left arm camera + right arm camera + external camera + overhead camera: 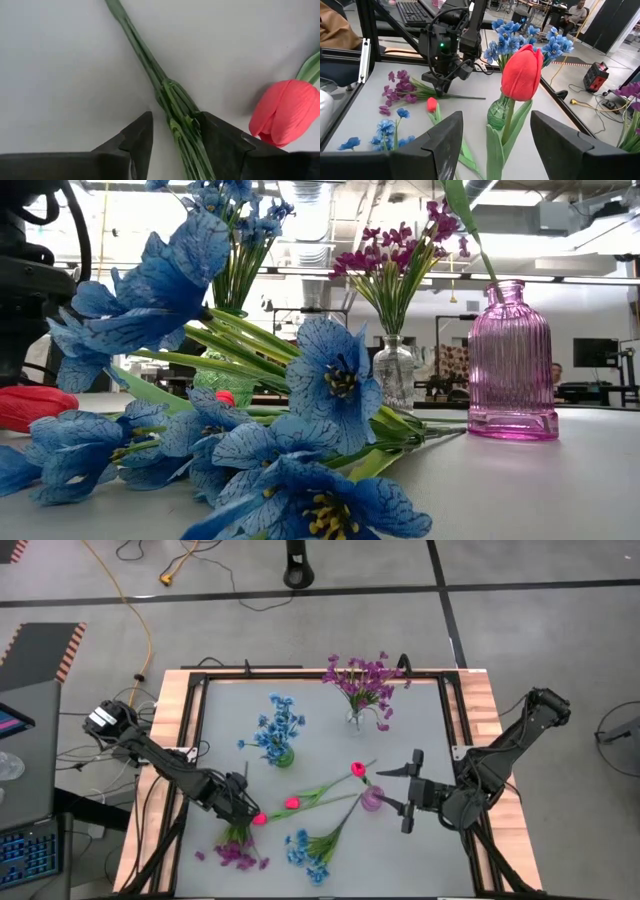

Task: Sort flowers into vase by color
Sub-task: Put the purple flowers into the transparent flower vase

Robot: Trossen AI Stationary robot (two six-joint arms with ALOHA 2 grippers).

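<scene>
My left gripper point(172, 137) is down at the counter point(420, 740), its jaws apart with the green stems of the purple sprig point(177, 112) lying between them, one jaw just beside the stems. A loose pink-red bud point(282, 112) lies near. My right gripper point(495, 135) has its jaws wide apart, empty, facing the pink vase point(372, 799) that holds one pink-red tulip point(521, 72). Blue flowers point(278, 728) and purple ones point(362, 680) stand in vases farther back; a loose blue sprig point(310, 848) lies on the counter.
</scene>
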